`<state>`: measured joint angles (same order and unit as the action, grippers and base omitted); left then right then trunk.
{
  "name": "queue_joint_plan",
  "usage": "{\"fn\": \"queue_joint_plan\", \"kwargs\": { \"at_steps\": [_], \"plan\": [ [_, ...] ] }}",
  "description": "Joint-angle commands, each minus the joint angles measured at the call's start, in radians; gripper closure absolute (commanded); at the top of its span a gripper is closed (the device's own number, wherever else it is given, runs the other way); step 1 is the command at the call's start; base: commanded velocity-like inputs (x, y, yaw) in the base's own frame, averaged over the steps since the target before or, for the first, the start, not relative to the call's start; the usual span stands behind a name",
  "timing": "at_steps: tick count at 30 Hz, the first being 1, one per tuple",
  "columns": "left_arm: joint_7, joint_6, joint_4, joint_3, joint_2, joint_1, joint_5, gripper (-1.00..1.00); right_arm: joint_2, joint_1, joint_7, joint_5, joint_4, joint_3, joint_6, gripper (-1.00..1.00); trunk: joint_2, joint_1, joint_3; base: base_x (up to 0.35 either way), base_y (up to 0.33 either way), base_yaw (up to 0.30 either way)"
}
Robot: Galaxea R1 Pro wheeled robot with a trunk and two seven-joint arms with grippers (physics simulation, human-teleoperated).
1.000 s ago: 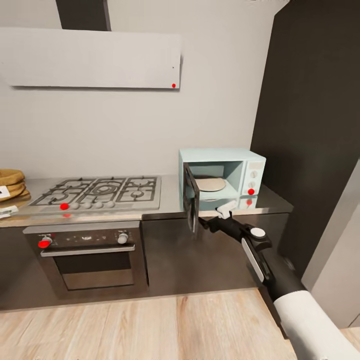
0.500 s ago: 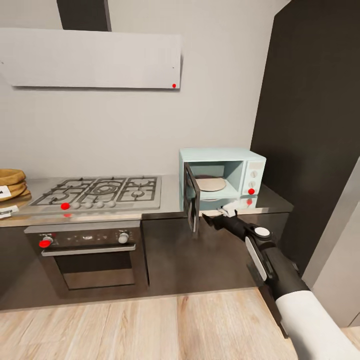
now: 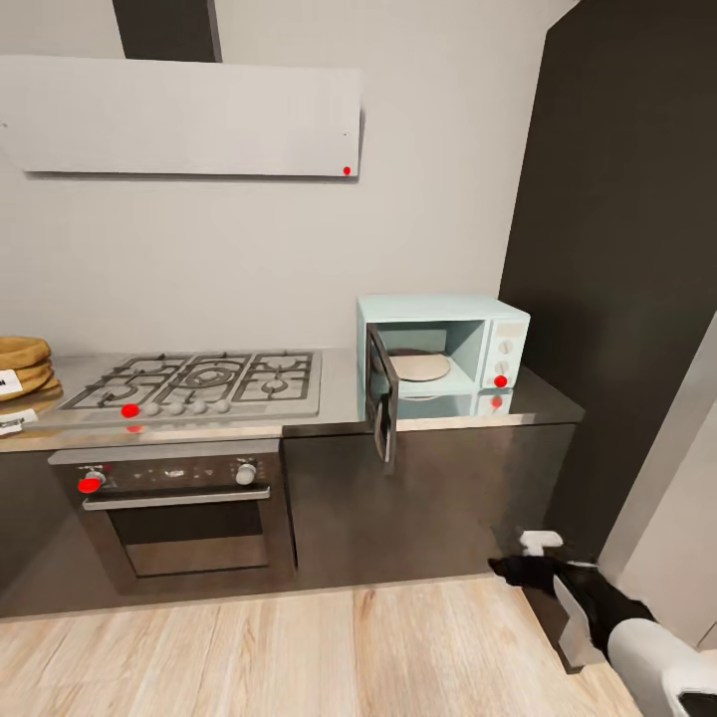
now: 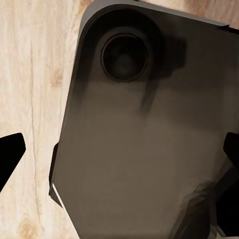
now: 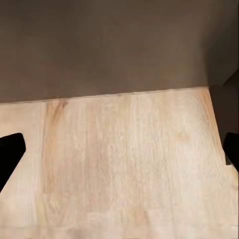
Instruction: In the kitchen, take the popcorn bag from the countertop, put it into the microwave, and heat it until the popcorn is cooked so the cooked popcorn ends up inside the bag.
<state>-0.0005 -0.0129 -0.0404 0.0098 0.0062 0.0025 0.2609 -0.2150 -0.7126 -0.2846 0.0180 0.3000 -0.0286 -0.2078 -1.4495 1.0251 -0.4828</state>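
- The microwave (image 3: 443, 349) stands on the countertop (image 3: 339, 393) at its right end, its door (image 3: 379, 395) swung open and the turntable plate (image 3: 418, 366) inside bare; the opening step is judged done.
- The popcorn bag (image 3: 22, 363) sits at the far left of the countertop, beyond the hob (image 3: 199, 380), well apart from the microwave.
- Fetching the bag is judged next: a shift leftward and a reach to its rim are called for.
- The right gripper (image 3: 538, 558) is held low near the wooden floor (image 5: 129, 164), fingers spread wide with nothing between them.
- The left gripper (image 4: 119, 159) is pointed down over the robot's dark base (image 4: 144, 139), likewise spread and empty.
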Motion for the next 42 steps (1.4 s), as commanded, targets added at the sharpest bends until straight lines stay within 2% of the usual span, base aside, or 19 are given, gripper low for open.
{"fn": "queue_joint_plan", "kwargs": {
  "at_steps": [1,3,5,8,11,12,14,15,16,19,22,30,33,34,37,42],
  "plan": [
    [0.000,-0.001,-0.001,0.001,0.000,0.000,0.004,-1.00,-0.004,-0.001,-0.002,0.003,-0.096,-0.003,0.053,-1.00,-0.001,0.000,-0.001,0.000,0.000,0.000],
    [0.000,-0.001,-0.001,0.001,0.000,0.000,0.003,-1.00,-0.006,0.000,0.009,0.003,-0.244,0.000,0.149,-1.00,-0.001,0.000,-0.001,0.000,0.000,0.000],
    [0.000,-0.001,-0.001,0.000,0.000,0.001,0.003,-1.00,-0.005,0.028,0.028,0.004,-0.305,0.002,0.211,-1.00,-0.001,0.000,-0.001,0.000,0.000,0.000],
    [0.000,-0.001,-0.001,0.000,0.000,0.001,0.003,-1.00,-0.001,0.214,0.055,0.006,-0.330,0.002,0.244,-1.00,-0.001,0.000,-0.001,0.000,0.000,0.000],
    [0.001,-0.002,-0.001,0.000,-0.001,0.001,0.003,-1.00,0.008,0.327,0.064,0.007,-0.333,0.002,0.249,-1.00,-0.001,0.000,-0.001,0.000,0.000,0.000],
    [0.002,-0.002,-0.001,0.001,0.000,0.001,0.003,-1.00,0.011,0.382,0.068,0.011,-0.334,0.002,0.260,-1.00,-0.001,0.000,-0.001,0.000,0.000,0.000],
    [0.003,-0.003,-0.001,0.002,-0.001,0.000,0.002,-1.00,0.015,0.494,0.075,0.016,-0.335,-0.001,0.336,-1.00,-0.001,0.000,-0.001,0.000,0.000,0.000],
    [0.003,-0.011,-0.001,0.002,-0.001,0.001,0.001,-1.00,0.030,0.546,0.083,0.017,-0.335,-0.003,0.382,-1.00,-0.001,0.000,-0.001,0.000,0.000,0.000],
    [0.003,-0.017,-0.001,0.001,-0.001,0.001,0.001,-1.00,0.040,0.561,0.087,0.017,-0.335,-0.003,0.395,-1.00,-0.001,0.000,-0.001,0.000,0.000,0.000],
    [0.004,-0.033,-0.001,0.002,-0.002,0.001,0.000,-1.00,0.065,0.587,0.110,0.017,-0.335,-0.003,0.410,-1.00,-0.001,0.000,-0.001,0.000,0.000,0.000],
    [0.004,-0.034,-0.001,0.001,-0.002,0.001,-0.001,-1.00,0.069,0.589,0.147,0.015,-0.335,-0.003,0.411,-1.00,-0.001,0.000,-0.001,0.000,0.000,0.000],
    [0.004,-0.035,-0.001,0.002,-0.002,0.001,0.001,-1.00,0.076,0.590,0.160,0.019,-0.335,-0.004,0.399,-1.00,-0.001,0.000,-0.001,0.000,0.000,0.007],
    [0.004,-0.035,-0.001,0.001,-0.002,0.000,0.003,-1.00,0.108,0.590,0.171,0.018,-0.335,-0.004,0.397,-1.00,-0.001,0.000,0.000,0.000,0.000,0.210],
    [0.004,-0.035,-0.001,0.000,-0.002,0.000,0.003,-1.00,0.112,0.590,0.178,0.018,-0.335,-0.004,0.397,-1.00,-0.001,0.000,0.001,0.000,0.000,0.249],
    [0.004,-0.036,-0.001,0.001,-0.002,0.000,0.003,-1.00,0.117,0.590,0.204,0.017,-0.334,-0.004,0.396,-1.00,-0.001,0.000,0.001,0.000,0.000,0.263],
    [0.004,-0.036,-0.001,0.002,-0.002,0.001,0.003,-1.00,0.120,0.590,0.209,0.016,-0.334,-0.004,0.396,-1.00,-0.001,0.000,0.001,0.000,0.000,0.274]
  ]
}}
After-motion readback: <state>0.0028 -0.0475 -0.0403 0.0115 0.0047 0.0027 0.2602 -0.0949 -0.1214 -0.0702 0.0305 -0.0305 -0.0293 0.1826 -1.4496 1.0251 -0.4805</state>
